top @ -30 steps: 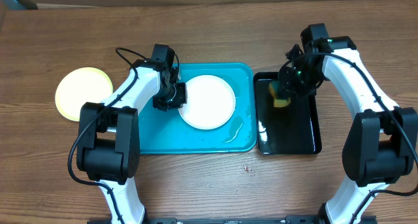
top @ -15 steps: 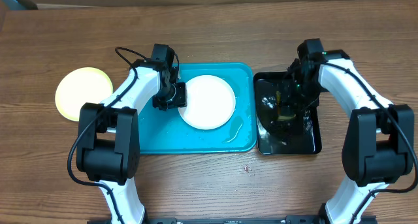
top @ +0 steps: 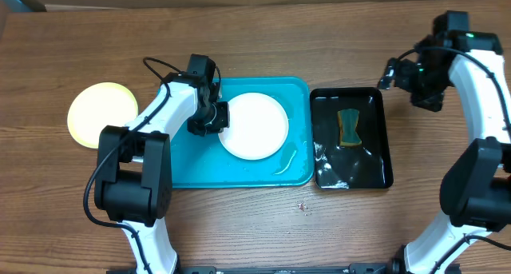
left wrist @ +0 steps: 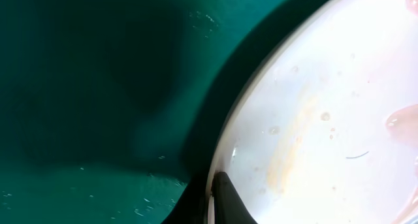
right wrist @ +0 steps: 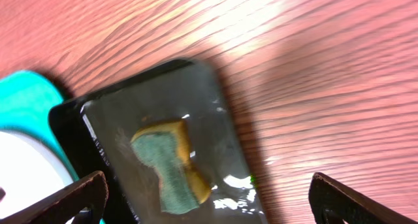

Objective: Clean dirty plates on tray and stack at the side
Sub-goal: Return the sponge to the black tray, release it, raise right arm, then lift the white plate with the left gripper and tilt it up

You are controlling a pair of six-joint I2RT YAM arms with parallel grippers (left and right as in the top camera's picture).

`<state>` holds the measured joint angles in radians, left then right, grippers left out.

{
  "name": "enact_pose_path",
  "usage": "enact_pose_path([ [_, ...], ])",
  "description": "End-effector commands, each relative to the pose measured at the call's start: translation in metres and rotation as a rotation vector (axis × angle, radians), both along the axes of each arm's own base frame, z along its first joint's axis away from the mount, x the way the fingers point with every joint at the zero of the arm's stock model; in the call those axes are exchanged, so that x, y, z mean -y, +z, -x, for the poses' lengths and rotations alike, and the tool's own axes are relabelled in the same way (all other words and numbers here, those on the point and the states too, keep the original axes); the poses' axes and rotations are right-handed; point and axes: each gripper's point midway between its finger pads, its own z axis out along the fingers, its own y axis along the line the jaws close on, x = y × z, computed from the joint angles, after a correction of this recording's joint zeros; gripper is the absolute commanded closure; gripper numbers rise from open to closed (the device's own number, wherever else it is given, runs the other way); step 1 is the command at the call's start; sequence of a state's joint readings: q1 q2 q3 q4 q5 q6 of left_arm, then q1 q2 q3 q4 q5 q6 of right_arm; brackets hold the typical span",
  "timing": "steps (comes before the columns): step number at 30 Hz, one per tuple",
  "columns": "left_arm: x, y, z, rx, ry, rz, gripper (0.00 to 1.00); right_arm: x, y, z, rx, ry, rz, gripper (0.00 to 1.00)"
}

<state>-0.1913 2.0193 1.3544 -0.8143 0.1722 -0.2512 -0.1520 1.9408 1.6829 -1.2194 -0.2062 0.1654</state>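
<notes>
Turquoise tray (top: 192, 166) at frame centre is occupied by a white plate (top: 255, 126), its left rim pinched by the left claw (top: 209, 121). The right claw (top: 394, 73) is held spread at upper right.

Left hand (top: 214, 119) pinched closed, right hand (top: 397, 73) spread wide, aloft

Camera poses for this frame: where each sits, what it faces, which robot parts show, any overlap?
Overhead: fixed above the table, looking straight down; both arms, left pincer and right pincer show, with blue tray, black tray, yellow-green plate.
Left wrist: low over the blue tray, facing the white plate's rim; two dark fingertips show there.
Right wrist: above the black tray, angled down at the sponge; both fingers show, spread wide.
Shared: both wrist views catch the white plate and blue tray.
</notes>
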Motion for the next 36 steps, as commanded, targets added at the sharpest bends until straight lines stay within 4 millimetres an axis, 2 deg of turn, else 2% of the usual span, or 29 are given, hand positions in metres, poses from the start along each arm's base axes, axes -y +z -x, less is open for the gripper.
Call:
enact_pose_path([
  [1,-0.002,-0.008,0.012,-0.053,-0.048,-0.053,0.96,0.013,0.010,-0.005,0.042,-0.043,0.001,0.00],
  [4,-0.007,0.012,0.002,-0.038,-0.039,-0.090,0.96,0.020,0.011,-0.008,0.059,-0.058,0.004,0.00],
  [11,-0.007,0.088,-0.028,0.061,-0.027,-0.156,0.96,0.021,0.012,-0.011,0.070,-0.059,0.006,0.00],
  [15,0.002,0.124,-0.039,0.121,-0.030,-0.178,0.96,0.021,0.012,-0.011,0.070,-0.059,0.006,0.00],
  [19,0.017,0.151,-0.042,0.188,-0.039,-0.244,0.96,0.021,0.012,-0.011,0.070,-0.059,0.006,0.00],
  [27,0.077,0.183,-0.035,0.366,-0.123,-0.394,0.96,0.021,0.012,-0.011,0.070,-0.059,0.006,0.00],
  [33,0.133,0.204,-0.014,0.548,-0.232,-0.530,0.96,0.021,0.012,-0.011,0.070,-0.059,0.006,0.00],
  [36,0.159,0.221,-0.002,0.674,-0.284,-0.616,0.96,0.021,0.012,-0.011,0.070,-0.059,0.006,0.00],
])
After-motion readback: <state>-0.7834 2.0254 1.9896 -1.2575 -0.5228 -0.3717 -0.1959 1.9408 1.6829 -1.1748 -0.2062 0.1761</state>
